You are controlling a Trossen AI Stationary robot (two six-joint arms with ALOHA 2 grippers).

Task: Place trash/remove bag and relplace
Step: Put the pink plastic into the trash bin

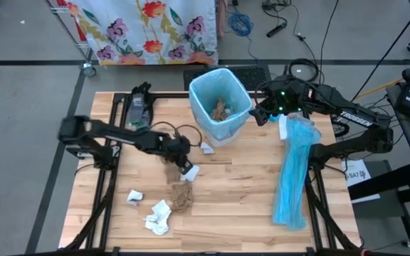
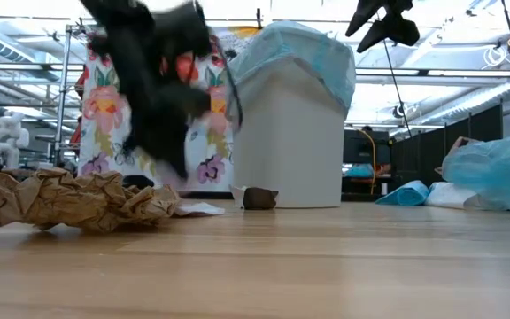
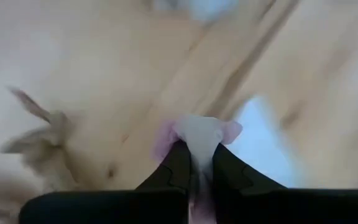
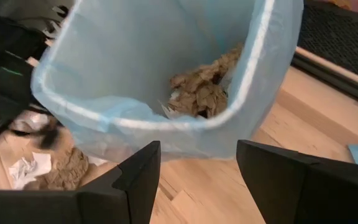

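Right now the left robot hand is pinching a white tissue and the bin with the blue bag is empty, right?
Not quite. The bin already holds crumpled brown paper, as the right wrist view shows. The left gripper is indeed pinching a white tissue.

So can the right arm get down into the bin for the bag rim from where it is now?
Probably yes. The right gripper hovers with jaws open beside the bin, whose bag rim is exposed. Only brown and white paper lies inside, and the left gripper is busy away on the table.
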